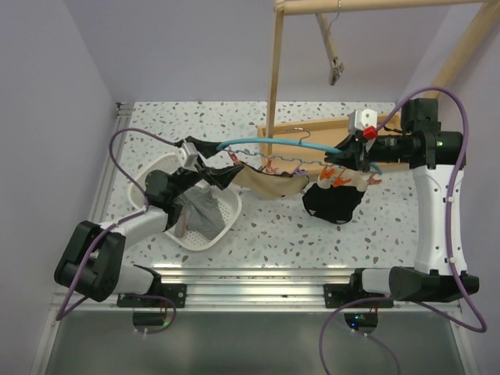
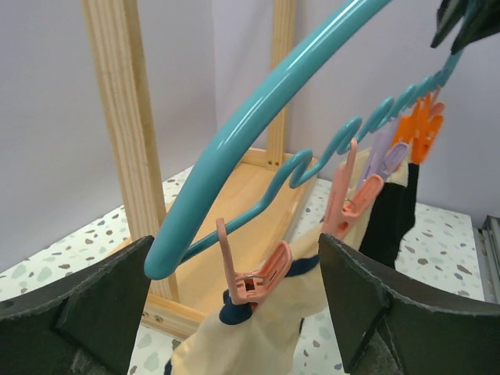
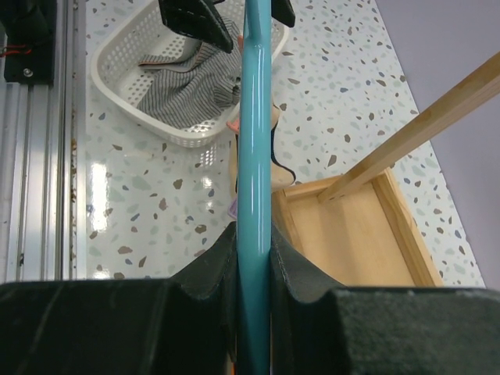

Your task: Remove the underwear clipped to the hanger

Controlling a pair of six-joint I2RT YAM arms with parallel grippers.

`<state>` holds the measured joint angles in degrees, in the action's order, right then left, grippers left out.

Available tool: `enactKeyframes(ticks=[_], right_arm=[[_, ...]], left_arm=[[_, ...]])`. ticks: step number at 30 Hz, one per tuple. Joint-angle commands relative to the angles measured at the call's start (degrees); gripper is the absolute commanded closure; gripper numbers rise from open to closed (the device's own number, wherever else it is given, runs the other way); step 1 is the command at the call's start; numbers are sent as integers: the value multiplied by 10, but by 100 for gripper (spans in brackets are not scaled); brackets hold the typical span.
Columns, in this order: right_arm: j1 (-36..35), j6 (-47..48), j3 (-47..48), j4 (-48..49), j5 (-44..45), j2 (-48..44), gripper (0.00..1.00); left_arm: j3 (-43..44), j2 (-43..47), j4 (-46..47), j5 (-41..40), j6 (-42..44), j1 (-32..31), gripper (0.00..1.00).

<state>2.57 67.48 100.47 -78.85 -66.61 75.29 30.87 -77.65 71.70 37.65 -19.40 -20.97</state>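
A pale speckled worktop [image 1: 273, 234] carries a light wooden rack frame [image 1: 275, 70], and a teal plastic hanger [image 1: 266, 143] stretches across in front of it. The right claw [image 3: 254, 242] is clamped tight on the hanger's bar, while the left claw [image 2: 236, 258] gapes wide around the other end, gripping nothing. A white perforated plastic basket [image 1: 141, 195] holds the grey finely striped pair [image 1: 205, 215], lying loose. The beige pair [image 1: 269, 183] and the black pair with pale waistband [image 1: 334, 203] hang from the hanger, pinned by small plastic clips: pink [image 2: 262, 273] and orange [image 2: 422, 129].
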Motion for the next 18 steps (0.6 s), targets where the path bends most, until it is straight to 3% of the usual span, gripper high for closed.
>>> enactKeyframes(ticks=[1,6,18], right_arm=[[-4,-10,1,-66,-39,-18,100],[-4,-16,-1,-61,-39,-20,100],[-4,-60,-11,-16,-31,-25,100]], left_arm=[[1,23,-1,-76,6,-17,13],[-4,41,-34,-123,59,-51,12],[-30,55,-40,-106,105,-58,11]])
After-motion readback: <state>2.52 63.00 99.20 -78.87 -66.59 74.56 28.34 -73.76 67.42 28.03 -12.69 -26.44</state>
